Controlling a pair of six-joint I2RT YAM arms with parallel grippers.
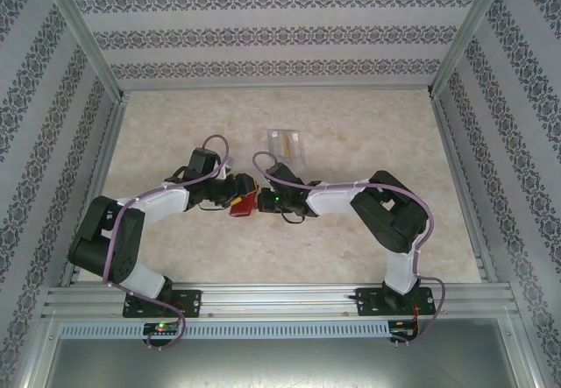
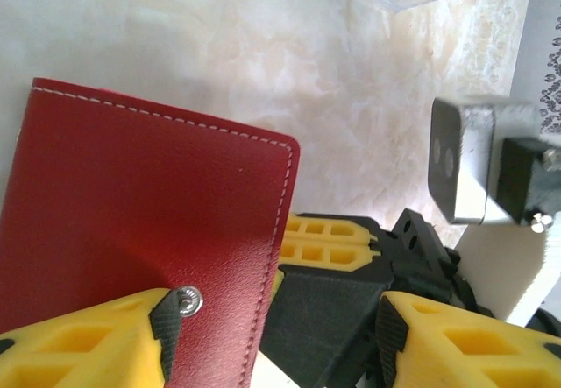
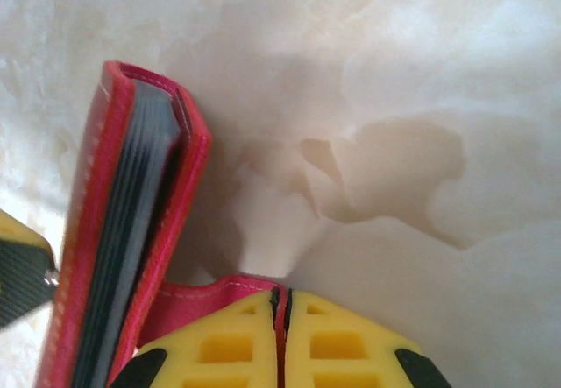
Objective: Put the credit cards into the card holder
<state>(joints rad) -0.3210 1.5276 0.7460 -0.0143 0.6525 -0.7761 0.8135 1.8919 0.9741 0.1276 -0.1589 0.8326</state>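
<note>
The wallet (image 2: 131, 204) is being pinched by its flap (image 3: 219, 296) in closed right jaws. With left jaws being held open, only the right ones grip it.

Black-and-white arms (image 1: 333, 201), lilac cables (image 1: 158, 195), yellow pincer fingers (image 3: 228, 346)
</note>
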